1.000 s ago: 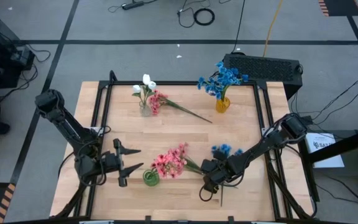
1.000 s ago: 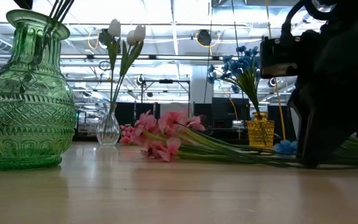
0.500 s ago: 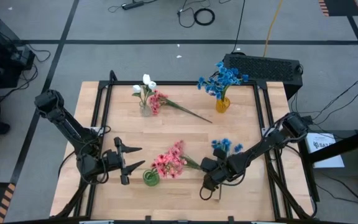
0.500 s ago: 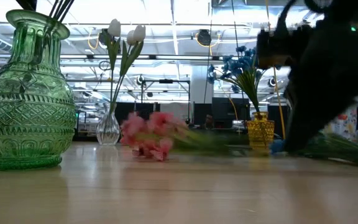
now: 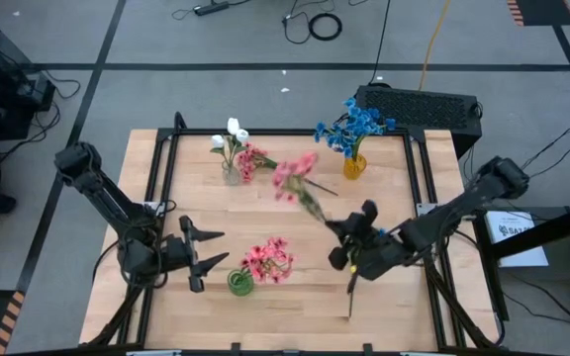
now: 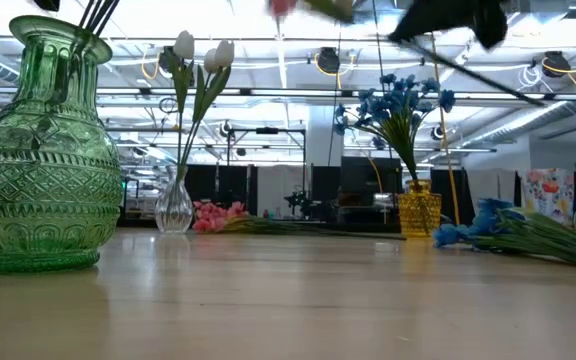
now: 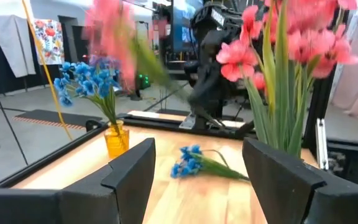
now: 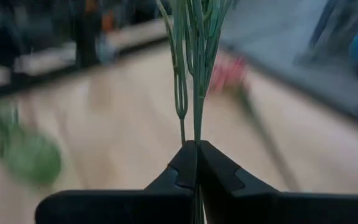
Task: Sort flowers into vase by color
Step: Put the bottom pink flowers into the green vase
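My right gripper (image 5: 350, 254) hangs above the table's right middle, shut on a pink flower (image 5: 295, 176) whose blossoms point toward the far edge. A blue flower (image 6: 493, 226) lies flat on the table under that arm. A green vase (image 5: 240, 284) at the near middle holds pink flowers (image 5: 268, 259). My left gripper (image 5: 202, 259) stands open just left of it, with nothing between its fingers. At the far edge, a yellow vase (image 5: 353, 165) holds blue flowers, and a small clear vase (image 5: 231, 175) holds white ones. Another pink sprig (image 5: 254, 161) lies beside it. My right gripper pinches the pink flower's thin green stems (image 8: 190, 134) between its two fingertips (image 8: 180, 163), on the lower part of the stem. The fingers lie across the stem. The sprig is lifted clear of the table and slants, its short bare end (image 5: 350, 297) hanging below the fingers.
A raised dark frame (image 5: 162, 168) runs round the wooden tabletop. A black box (image 5: 419, 104) lies beyond the far right corner. Bare wood (image 5: 285, 222) shows in the table's middle.
My right gripper has shut on the stem of a pink flower that lay by the green vase and has risen, drifting toward the far edge. The sprig is now lifted clear, with its blossoms swung up and away from the vase.
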Available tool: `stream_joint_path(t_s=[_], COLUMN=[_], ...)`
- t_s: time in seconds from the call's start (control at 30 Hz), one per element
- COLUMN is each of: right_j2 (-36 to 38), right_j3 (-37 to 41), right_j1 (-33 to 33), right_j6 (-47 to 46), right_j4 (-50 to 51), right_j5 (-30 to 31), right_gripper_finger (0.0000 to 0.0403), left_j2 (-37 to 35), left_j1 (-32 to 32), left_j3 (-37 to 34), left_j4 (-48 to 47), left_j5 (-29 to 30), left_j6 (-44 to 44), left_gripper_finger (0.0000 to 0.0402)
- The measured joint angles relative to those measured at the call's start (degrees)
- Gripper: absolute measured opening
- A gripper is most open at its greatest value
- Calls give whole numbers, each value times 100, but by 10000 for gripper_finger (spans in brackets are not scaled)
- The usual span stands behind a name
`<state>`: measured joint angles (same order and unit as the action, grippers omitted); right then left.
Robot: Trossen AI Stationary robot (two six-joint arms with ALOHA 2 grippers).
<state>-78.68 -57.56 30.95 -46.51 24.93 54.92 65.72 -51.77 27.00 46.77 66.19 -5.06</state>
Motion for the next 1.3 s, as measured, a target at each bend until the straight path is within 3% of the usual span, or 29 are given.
stream_joint_path(t_s=[0.1,0.27,0.37,0.47,0.57,0.77,0.87,1.0,1.1,1.3], right_j2=[245,348,340,314,241,-279,-626,-1078,-1376,-1729], right_j3=[0,-2,-6,-10,-11,-11,-11,-155,-490,-1573], right_j1=[8,-111,-264,-486,-840,-1451,-1648,-1795,-1831,-1835], right_j6=[1160,3979,5462,6283,6451,6030,5850,5634,5646,5904], right_j4=[-914,-3617,-5112,-6017,-6533,-7084,-7391,-7532,-7456,-6095], right_j5=[620,768,331,-428,-1284,-2372,-2568,-2704,-2940,-3005], right_gripper_finger=[0,0,0,0,0,0,0,0,0,0], left_j2=[-177,-714,-1078,-1428,-1670,-1888,-1886,-1887,-1906,-1922], left_j1=[0,45,73,135,241,679,959,1377,1707,2368], left_j3=[0,82,188,331,499,1021,1229,1288,1292,1292], left_j4=[84,80,-44,-609,-1164,-2241,-2666,-2681,-2681,-2504], left_j5=[0,-233,-683,-1135,-1547,-1776,-1966,-2020,-2373,-3354], left_j6=[-35,-378,-756,-734,-737,-756,-769,-854,-885,-805], left_gripper_finger=[248,248,248,248,248,248,248,248,248,257])
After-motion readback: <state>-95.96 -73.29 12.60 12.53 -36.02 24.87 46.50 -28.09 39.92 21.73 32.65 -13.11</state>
